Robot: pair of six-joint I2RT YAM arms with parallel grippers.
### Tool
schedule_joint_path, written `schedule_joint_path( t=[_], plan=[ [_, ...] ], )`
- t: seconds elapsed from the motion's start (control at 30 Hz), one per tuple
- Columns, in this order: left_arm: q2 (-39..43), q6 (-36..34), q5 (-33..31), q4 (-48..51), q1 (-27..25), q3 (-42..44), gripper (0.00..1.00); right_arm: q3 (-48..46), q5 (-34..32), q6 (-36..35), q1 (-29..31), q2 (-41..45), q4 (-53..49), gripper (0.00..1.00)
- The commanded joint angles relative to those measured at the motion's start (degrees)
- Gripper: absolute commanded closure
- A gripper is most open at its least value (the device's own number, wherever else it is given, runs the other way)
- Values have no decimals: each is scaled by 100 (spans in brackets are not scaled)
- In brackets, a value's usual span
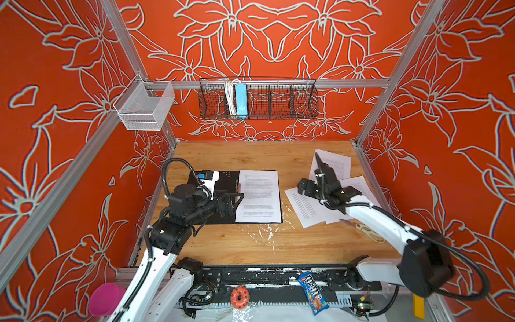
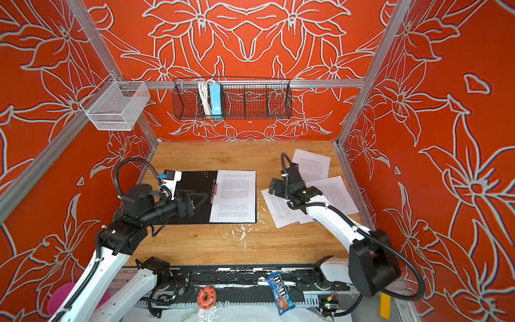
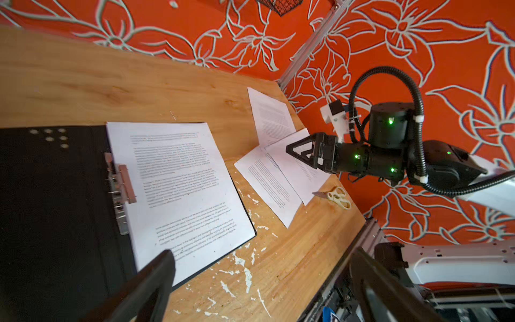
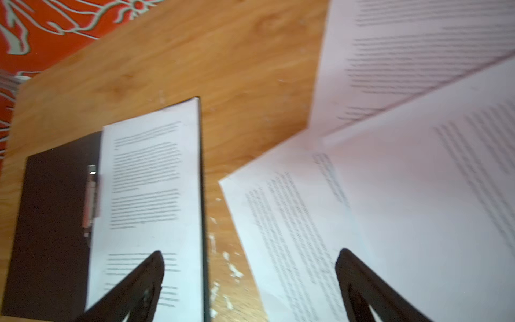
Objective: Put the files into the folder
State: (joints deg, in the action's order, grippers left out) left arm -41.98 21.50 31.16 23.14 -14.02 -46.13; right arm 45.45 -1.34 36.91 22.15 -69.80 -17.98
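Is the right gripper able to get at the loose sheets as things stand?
Probably yes: the right gripper hangs open right over the loose sheets, with nothing between them.

Wooden table (image 1: 223, 248), flecked with white paint (image 1: 264, 233) near the front. Bears an open folder (image 1: 226, 182) left of the middle, three overlapping sheets (image 1: 305, 209) at the right, and cream scissors (image 1: 365, 229) just beside them, nearer the front edge
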Motion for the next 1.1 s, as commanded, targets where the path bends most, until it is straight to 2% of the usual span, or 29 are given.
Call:
schedule_joint_path(
  t=[0.0, 0.17, 0.23, 0.33, 0.53, 0.73, 0.87, 1.07],
  plan=[
    [-543, 423, 669, -402, -313, 56, 2, -712, 657, -152, -594, 707, 16, 2],
    [-1859, 496, -540, -756, -2082, -108, 2, -1566, 1592, -15, -1324, 1316, 336, 3],
    [-2580, 549, -768, -870, -2522, -407, 2, -1750, 1786, 54, -1391, 1384, 392, 2],
    [-3788, 501, -864, -715, -2857, -1186, 2, -1923, 1998, 138, -1425, 1506, 375, 3],
    [-6320, 188, -653, 283, -3027, -3426, 2, -2172, 2123, 113, -1503, 1876, 17, 3],
    [-8201, 91, -384, 976, -3028, -5443, 2, -2299, 1892, 71, -1585, 2404, -649, 3],
    [-8917, 90, -233, 1348, -3036, -6334, 2, -2427, 2084, 96, -1655, 2616, -732, 3],
    [-9288, 128, -190, 1397, -3045, -6457, 2, -2675, 2265, 299, -1662, 2544, -457, 3]
  ],
)
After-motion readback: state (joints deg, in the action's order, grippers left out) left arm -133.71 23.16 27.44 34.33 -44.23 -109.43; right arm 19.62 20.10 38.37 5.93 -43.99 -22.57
